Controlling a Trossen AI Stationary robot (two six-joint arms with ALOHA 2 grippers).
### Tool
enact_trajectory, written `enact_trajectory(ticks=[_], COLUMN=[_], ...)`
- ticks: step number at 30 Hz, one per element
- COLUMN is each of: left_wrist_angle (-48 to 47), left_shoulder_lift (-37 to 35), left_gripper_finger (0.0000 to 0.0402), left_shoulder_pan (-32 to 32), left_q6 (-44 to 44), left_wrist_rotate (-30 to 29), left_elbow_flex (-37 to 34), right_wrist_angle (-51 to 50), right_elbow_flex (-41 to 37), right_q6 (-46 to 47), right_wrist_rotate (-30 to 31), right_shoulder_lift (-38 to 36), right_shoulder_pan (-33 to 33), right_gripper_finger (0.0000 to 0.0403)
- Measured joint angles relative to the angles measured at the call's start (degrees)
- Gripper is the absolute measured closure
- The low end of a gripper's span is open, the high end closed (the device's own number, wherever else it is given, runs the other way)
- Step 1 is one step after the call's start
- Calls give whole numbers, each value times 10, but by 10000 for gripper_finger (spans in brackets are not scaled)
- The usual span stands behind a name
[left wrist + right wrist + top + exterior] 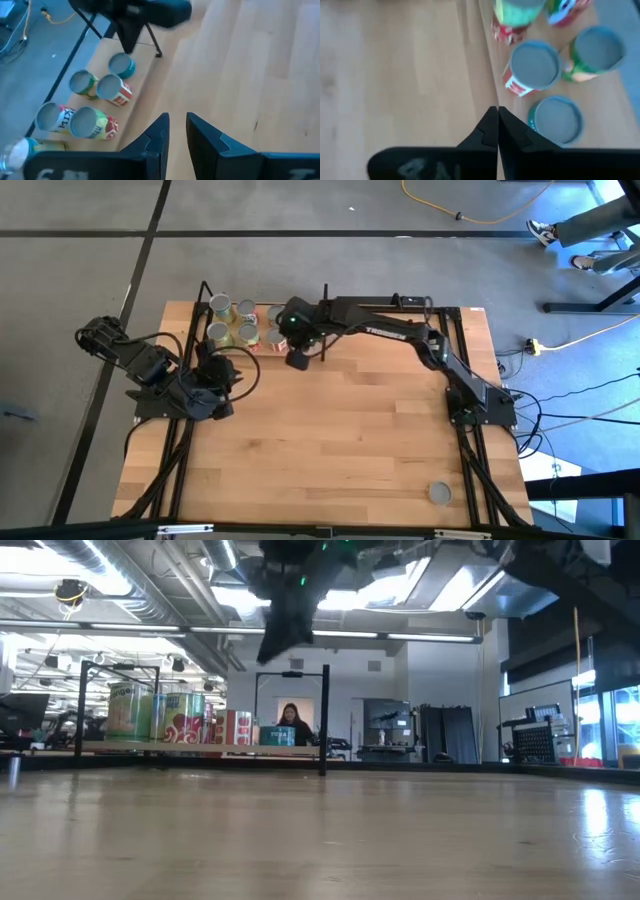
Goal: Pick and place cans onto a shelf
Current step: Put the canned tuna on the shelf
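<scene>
Overhead, right gripper [497,127] fully closed, empty, beside the cans [535,67].

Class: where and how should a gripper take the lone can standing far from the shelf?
Grip the can by its curved side wall, descending from straight above, one finger each side. It stands upright, grey top up, with bare table around it. The right gripper, shut by the shelf, likely suits.

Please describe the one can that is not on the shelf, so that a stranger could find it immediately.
Start from the big wooden table and go to the corner on the right arm's side, opposite the shelf. A single can stands there, its grey top up. Every other can sits grouped on the shelf; this one stands alone.
</scene>
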Motion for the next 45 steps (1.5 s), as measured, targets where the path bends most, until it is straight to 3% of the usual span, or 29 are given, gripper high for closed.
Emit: enact_trajectory(ticks=[7,14,23,30,34,45], left_wrist_angle=[0,55,280,304,306,309], left_shoulder_lift=[0,0,43,142,202,311], left_gripper_finger=[343,343,343,343,343,343], left_shoulder_pan=[44,170,392,524,568,597], left_q6=[42,178,435,521,553,657], left_wrist_rotate=[-1,23,272,389,457,532], left_elbow_flex=[0,0,0,0,0,0], right_wrist_angle=[-8,-26,-124,-168,-177,-183], right_elbow_flex=[1,1,1,0,0,0], right_q6=[0,2,31,31,30,69], right_wrist_rotate=[32,135,289,331,337,356], right_shoulder_lift=[-91,-190,-297,-348,-359,-362], right_shoulder_pan=[37,78,88,79,68,44], right_gripper_finger=[402,402,402,402,402,402])
